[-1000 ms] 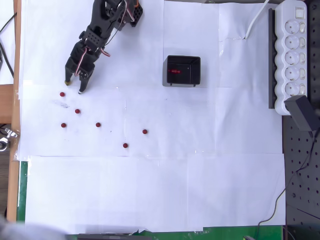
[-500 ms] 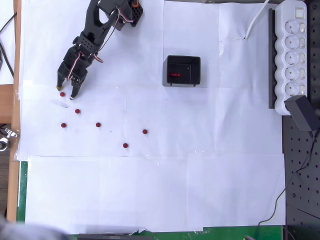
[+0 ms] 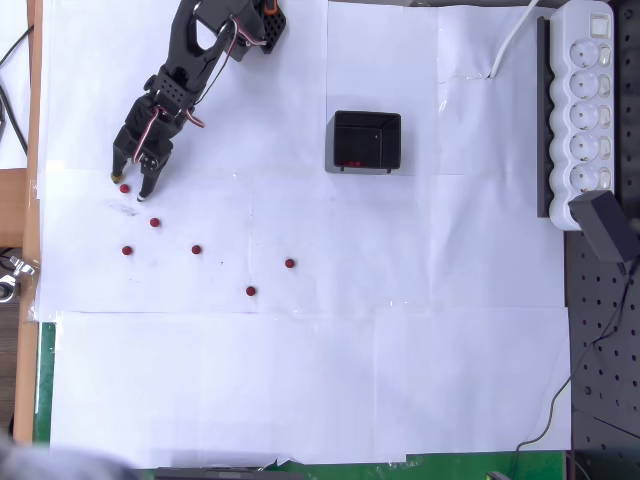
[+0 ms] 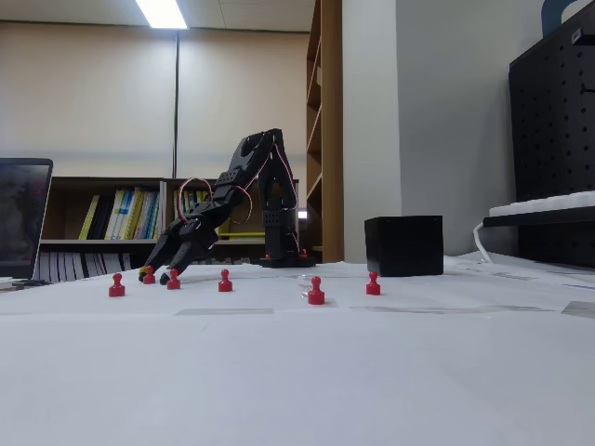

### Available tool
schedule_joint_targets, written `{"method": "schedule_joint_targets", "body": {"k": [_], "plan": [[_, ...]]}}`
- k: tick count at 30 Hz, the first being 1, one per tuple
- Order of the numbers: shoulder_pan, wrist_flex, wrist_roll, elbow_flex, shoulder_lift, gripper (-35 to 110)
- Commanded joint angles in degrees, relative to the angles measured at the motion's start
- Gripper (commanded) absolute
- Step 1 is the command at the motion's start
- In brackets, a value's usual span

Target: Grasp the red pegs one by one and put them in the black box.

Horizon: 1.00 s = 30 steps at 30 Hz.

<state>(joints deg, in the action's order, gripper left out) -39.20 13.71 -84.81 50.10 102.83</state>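
My gripper [image 3: 131, 185] sits almost where it was half a second ago, though a second ago it was further right, clear of the nearest peg; now my two fingers stand apart with that red peg [image 3: 124, 188] between their tips, not pinched as far as I can see. In the fixed view my gripper [image 4: 156, 275] reaches down to the paper, with a peg [image 4: 149, 275] right at the fingertips. Just below and right of my hand in the overhead view lies a second peg [image 3: 155, 222], below it a third [image 3: 127, 250], then a fourth [image 3: 196, 249] further right, and two more well off to the lower right [image 3: 250, 291] [image 3: 289, 263]. None of these has moved. Far to my right stands the black box [image 3: 364, 141], with a faint red glint inside it, weaker than before. At the right edge lies a white power strip [image 3: 585, 105]. I can read no writing anywhere.
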Motion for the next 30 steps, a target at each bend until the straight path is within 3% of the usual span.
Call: {"method": "schedule_joint_targets", "body": {"k": [1, 23, 26, 30], "plan": [[-0.26, 0.70, -0.97, 1.14, 0.70, 19], [-0.26, -1.76, -2.02, 1.23, 0.35, 0], [-0.26, -5.36, -1.76, 1.23, -1.67, 0], [0.97, -19.07, -1.32, 1.32, -9.58, 0]]}}
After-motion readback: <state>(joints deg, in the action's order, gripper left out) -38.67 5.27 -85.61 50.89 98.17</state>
